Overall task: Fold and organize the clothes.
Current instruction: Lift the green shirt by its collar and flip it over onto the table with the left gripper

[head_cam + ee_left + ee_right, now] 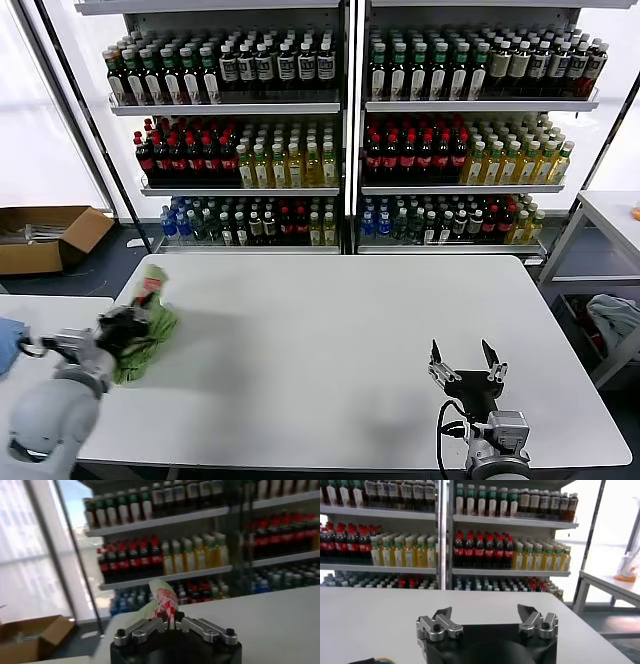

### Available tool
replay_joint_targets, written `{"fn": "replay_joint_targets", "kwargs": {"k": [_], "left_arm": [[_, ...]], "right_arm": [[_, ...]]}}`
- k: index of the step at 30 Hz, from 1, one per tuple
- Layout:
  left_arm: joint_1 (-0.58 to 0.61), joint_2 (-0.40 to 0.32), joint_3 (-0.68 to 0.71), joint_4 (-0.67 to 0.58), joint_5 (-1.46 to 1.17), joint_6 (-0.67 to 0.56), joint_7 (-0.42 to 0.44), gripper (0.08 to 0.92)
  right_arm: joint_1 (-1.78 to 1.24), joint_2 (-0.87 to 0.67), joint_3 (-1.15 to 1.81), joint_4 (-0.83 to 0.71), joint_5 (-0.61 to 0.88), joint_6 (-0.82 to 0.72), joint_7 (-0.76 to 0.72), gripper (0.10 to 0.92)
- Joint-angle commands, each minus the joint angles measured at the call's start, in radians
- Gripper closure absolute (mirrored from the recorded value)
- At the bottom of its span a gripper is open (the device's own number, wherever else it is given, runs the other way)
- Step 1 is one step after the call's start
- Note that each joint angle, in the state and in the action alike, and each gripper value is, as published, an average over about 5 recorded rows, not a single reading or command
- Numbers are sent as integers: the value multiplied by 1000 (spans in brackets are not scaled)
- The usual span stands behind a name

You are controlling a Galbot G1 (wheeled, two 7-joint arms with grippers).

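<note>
Left pincer (128,326) clamped on green polo shirt (150,330), bunched at table (350,350) far left edge (still crumpled); needs dragging centreward, spreading flat. Right pincer (466,362) wide, idle near front.

1. The left arm enters at the lower left of the head view, its pale rounded shoulder link in the corner and the forearm angled up and to the right.
2. The left gripper (128,328) sits at the left edge of the frame, its jaws drawn tight together, pinching fabric between them.
3. The right arm rises from the bottom edge, right of centre.
4. The right gripper (466,358) points away from the body, its jaws spread wide apart and holding nothing.
</note>
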Motion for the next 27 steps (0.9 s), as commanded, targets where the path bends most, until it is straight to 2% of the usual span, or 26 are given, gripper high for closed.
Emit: {"fn": "replay_joint_targets", "kwargs": {"k": [1,6,12,21,24,27], "left_arm": [[-49,-223,504,-61,193,69,-107,880],[-139,-270,547,70,180,69,-136,880],[-193,-277,524,93,139,68,-138,869],[-203,-324,508,46,-84,-2,-129,650],[-188,-335,489,17,-105,-25,-130,564],[-178,-318,445,-3,-46,-33,-142,477]], "right_arm": [[-32,45,0,1,-52,2,2,203],[-53,63,-9,24,-94,-8,4,203],[-59,62,-11,32,-114,-22,6,203],[-30,61,-31,0,-101,-35,11,203],[-10,53,-42,-11,6,-52,16,203],[38,39,-71,-38,183,-69,27,203]]}}
